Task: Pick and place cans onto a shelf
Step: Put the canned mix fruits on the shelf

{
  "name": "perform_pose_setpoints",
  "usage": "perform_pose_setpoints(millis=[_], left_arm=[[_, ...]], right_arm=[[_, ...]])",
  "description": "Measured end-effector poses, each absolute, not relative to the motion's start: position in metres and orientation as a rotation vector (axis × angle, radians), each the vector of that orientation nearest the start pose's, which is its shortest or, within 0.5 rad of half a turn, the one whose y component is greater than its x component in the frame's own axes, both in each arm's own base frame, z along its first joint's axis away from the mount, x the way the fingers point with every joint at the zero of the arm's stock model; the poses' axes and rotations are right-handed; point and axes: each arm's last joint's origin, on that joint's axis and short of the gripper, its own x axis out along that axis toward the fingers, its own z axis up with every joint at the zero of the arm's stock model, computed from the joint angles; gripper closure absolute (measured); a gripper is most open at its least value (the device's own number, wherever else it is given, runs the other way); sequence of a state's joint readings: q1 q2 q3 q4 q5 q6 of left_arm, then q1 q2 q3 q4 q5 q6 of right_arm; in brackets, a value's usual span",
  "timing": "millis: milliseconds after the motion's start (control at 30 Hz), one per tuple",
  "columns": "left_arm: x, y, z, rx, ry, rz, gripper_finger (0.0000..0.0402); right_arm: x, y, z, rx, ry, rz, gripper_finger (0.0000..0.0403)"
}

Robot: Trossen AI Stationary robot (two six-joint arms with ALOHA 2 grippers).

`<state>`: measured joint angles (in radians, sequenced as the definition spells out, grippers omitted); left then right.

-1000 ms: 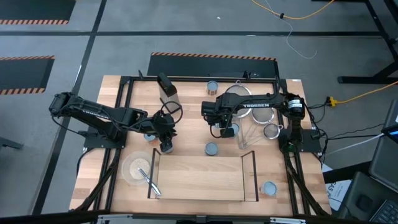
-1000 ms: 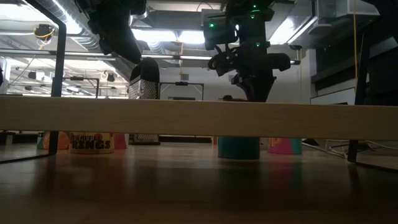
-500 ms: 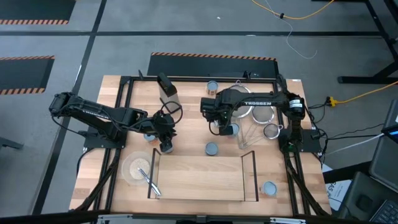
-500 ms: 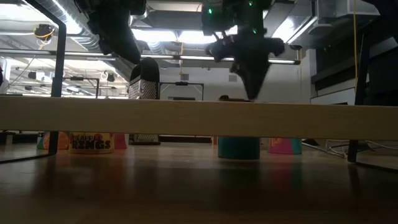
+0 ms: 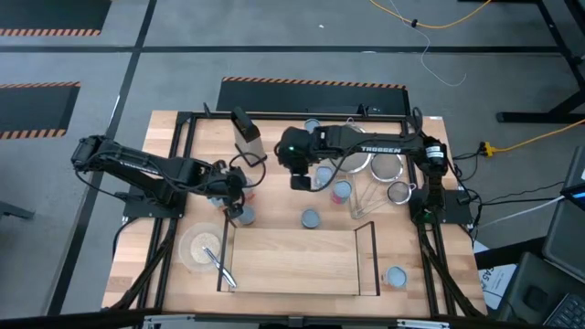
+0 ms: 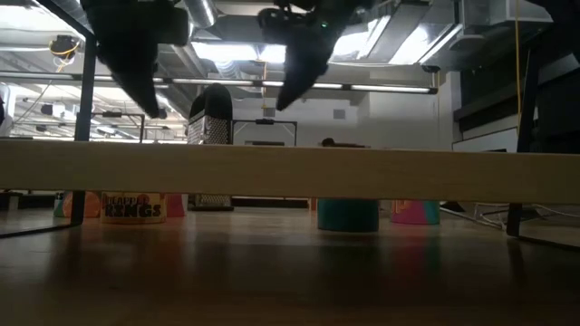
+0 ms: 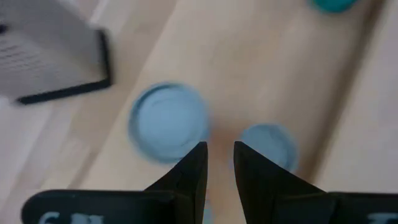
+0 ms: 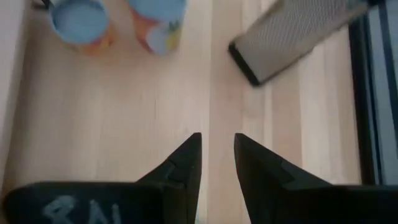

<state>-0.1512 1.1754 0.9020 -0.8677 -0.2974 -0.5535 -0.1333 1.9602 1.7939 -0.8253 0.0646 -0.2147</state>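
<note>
The shelf is a light-wood board at the table's near middle; its edge spans the low view. Small cans with pale blue tops stand on the table behind it. My left gripper is empty, its fingers close together, above two cans; one of them stands by the shelf's left upright. My right gripper is empty and raised over bare wood at mid-table, fingers close together.
A metal grater lies at the far left. Wire strainers lie at the far right. A pale bowl with a utensil sits left of the shelf. One can stands right of the shelf.
My right gripper has risen and gone toward the table's left edge, away from the can it stood over at mid-table; that can stays on the table. My left gripper has come down a little and drawn back toward the left edge, away from the can by the shelf.
</note>
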Motion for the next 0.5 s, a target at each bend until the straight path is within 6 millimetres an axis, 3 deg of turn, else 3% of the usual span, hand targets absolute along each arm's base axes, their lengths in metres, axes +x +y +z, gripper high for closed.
perform_pose_setpoints(millis=[233, 500], left_arm=[[0.201, -0.009, 0.250, -0.138, 1.075, 0.601, 0.0331], [0.198, 0.023, 0.249, -0.150, 1.131, 0.685, 0.0331]], right_arm=[[0.438, -0.053, 0.280, -0.077, 0.876, 0.111, 0.0304], [0.461, -0.040, 0.251, -0.079, 0.837, 0.172, 0.0304]])
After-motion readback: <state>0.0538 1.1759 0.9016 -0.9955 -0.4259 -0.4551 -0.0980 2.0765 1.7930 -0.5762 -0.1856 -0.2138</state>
